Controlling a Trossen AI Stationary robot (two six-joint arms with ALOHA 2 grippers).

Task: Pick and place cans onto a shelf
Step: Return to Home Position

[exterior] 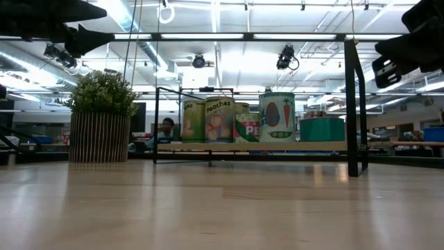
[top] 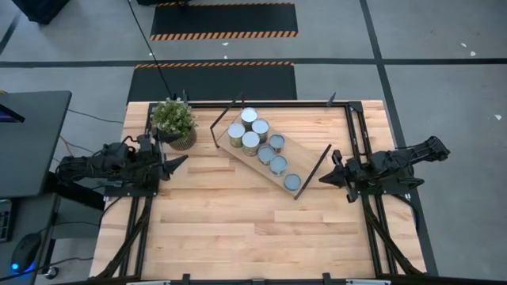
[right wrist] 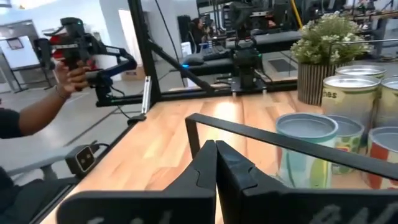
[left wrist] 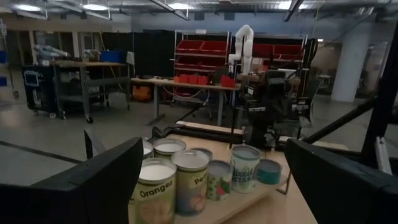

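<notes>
Several cans [top: 257,134] stand upright on the shelf [top: 295,158], a light-wood board with black end frames that lies slantwise at the table's far middle. They also show in the low view [exterior: 277,117] and in both wrist views [left wrist: 189,177] [right wrist: 308,146]. My left gripper [top: 178,164] is open and empty, raised off the table to the left of the shelf, its fingers pointing at the cans [left wrist: 211,152]. My right gripper [top: 323,180] is shut and empty, raised beside the shelf's right end frame [right wrist: 261,140].
A potted plant [top: 174,123] stands at the far left, beside the shelf's left end. Black frame rails [top: 356,134] run along the table's sides. Bare tabletop [top: 253,229] lies toward the near edge. A person's hand [right wrist: 68,74] holds a device beyond the table.
</notes>
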